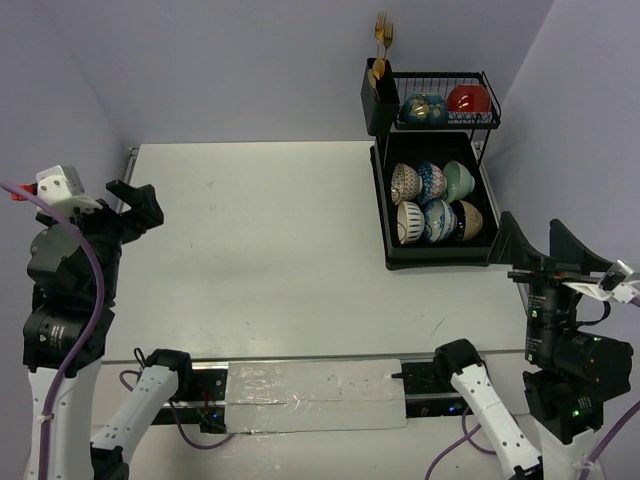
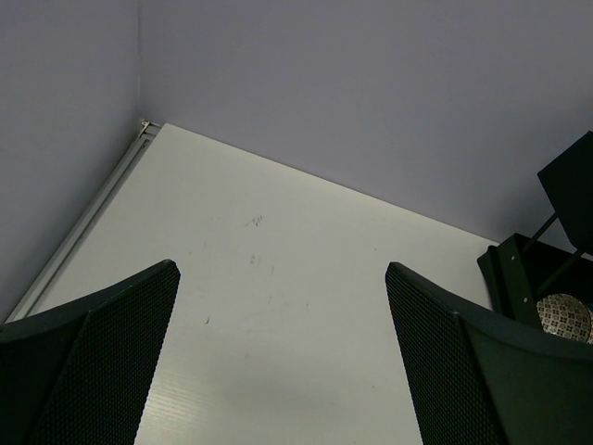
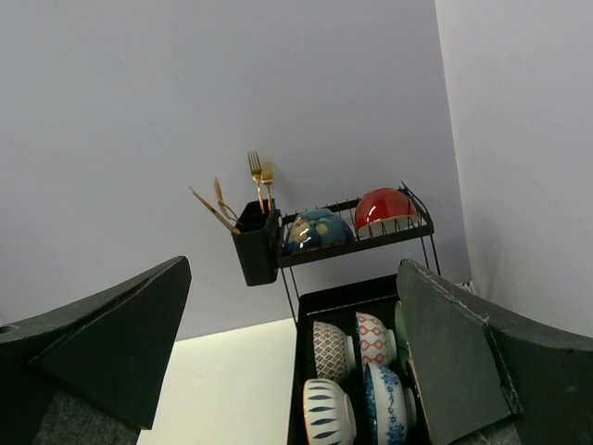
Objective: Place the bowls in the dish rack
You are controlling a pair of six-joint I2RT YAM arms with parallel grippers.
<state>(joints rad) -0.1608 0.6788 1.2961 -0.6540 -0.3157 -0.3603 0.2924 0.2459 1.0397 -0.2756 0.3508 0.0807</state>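
Now the left end effector (image 1: 138, 203) and right end effector (image 1: 538, 245) gape empty at a lavender-walled white table (image 1: 260, 250).

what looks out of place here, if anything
Nothing stands out. Six bowls stand on edge in the lower tier of the dish rack, two rest on its top shelf, and the gold cutlery sits upright in its caddy.

Left wrist view's edge cuts off the dish rack (image 2: 511, 272).
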